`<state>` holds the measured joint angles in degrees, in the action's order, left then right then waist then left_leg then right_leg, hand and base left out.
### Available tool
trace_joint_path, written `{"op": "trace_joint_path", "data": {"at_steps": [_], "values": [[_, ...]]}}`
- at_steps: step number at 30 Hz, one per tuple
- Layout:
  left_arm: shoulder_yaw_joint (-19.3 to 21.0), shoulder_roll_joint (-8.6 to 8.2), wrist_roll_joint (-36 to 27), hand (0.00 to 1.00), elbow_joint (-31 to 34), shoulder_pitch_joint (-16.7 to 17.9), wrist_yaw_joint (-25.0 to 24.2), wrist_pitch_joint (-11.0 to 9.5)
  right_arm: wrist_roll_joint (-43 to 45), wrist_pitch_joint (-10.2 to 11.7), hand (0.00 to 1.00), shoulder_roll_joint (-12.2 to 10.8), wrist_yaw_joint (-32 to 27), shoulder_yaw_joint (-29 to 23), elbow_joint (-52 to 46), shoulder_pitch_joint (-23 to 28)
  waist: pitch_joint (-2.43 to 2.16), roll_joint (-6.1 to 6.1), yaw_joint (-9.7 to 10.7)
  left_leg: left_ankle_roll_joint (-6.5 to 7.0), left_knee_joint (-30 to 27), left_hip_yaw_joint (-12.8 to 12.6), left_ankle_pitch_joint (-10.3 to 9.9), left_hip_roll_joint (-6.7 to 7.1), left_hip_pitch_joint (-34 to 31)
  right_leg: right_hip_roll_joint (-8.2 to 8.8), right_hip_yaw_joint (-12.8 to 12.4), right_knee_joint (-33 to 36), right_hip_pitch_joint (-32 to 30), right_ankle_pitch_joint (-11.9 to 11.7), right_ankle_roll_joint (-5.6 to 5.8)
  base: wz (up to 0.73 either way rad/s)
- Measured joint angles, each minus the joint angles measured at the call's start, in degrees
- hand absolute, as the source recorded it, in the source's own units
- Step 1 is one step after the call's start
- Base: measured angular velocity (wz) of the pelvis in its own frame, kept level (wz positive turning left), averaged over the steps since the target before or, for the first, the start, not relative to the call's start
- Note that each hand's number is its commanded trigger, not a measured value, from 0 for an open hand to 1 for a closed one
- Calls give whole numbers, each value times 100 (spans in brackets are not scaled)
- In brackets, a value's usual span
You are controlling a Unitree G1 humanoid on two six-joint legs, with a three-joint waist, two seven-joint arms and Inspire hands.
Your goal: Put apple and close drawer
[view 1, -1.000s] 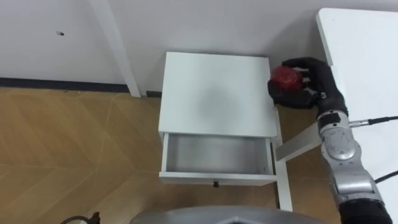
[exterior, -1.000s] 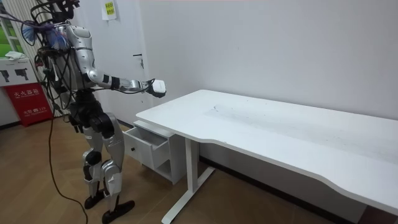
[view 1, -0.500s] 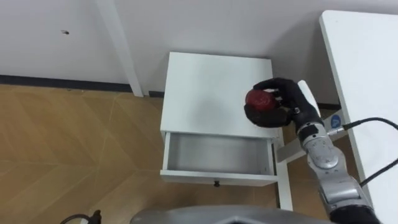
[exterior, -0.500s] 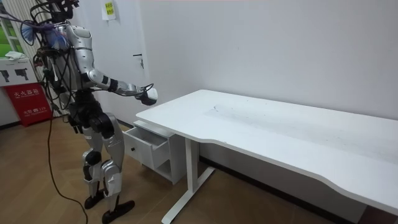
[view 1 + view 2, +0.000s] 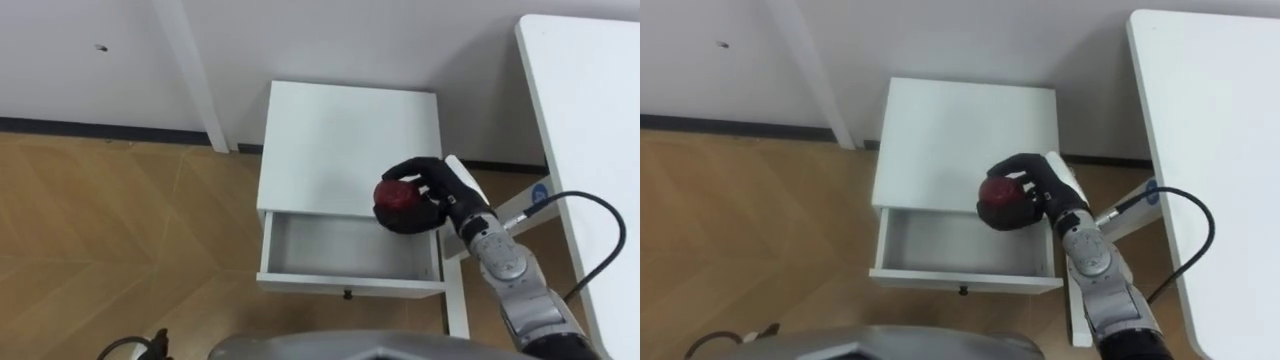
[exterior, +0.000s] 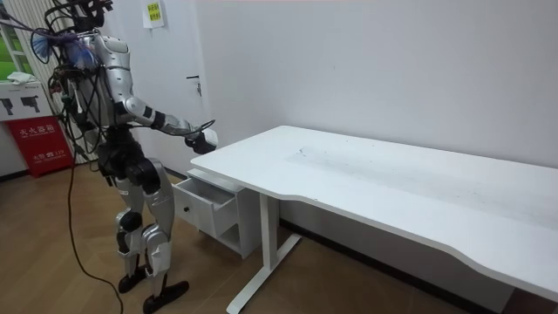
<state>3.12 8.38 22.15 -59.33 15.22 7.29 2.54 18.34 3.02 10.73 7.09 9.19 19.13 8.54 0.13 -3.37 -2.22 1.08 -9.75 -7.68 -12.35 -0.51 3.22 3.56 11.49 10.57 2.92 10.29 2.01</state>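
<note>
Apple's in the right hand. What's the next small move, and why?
Probably lower the right hand toward the open drawer: its fingers curl round the apple, which appears above the front edge of the cabinet, not yet inside the drawer.

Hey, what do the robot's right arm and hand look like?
The right hand is black, fingers included, with a white shell on its back. Behind it, the forearm is silver-grey metal built from rounded segments with darker joints between them. A thin black cable loops out from near the wrist.

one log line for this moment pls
right hand: shut on apple | apple: held over cabinet front right edge | drawer: open, nothing inside | stage: apple not yet in drawer
</note>
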Motion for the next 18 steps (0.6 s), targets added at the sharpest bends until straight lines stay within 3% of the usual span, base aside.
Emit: {"op": "trace_joint_path", "data": {"at_steps": [18], "values": [[1, 0, 0, 0, 48, -65, -16, -11, 233, -61, 0, -10, 68, 137, 146, 0, -2, -1, -78, 0, -11, 7, 0, 3, -7, 5, 22, -5, 16, 0, 0, 0]]}}
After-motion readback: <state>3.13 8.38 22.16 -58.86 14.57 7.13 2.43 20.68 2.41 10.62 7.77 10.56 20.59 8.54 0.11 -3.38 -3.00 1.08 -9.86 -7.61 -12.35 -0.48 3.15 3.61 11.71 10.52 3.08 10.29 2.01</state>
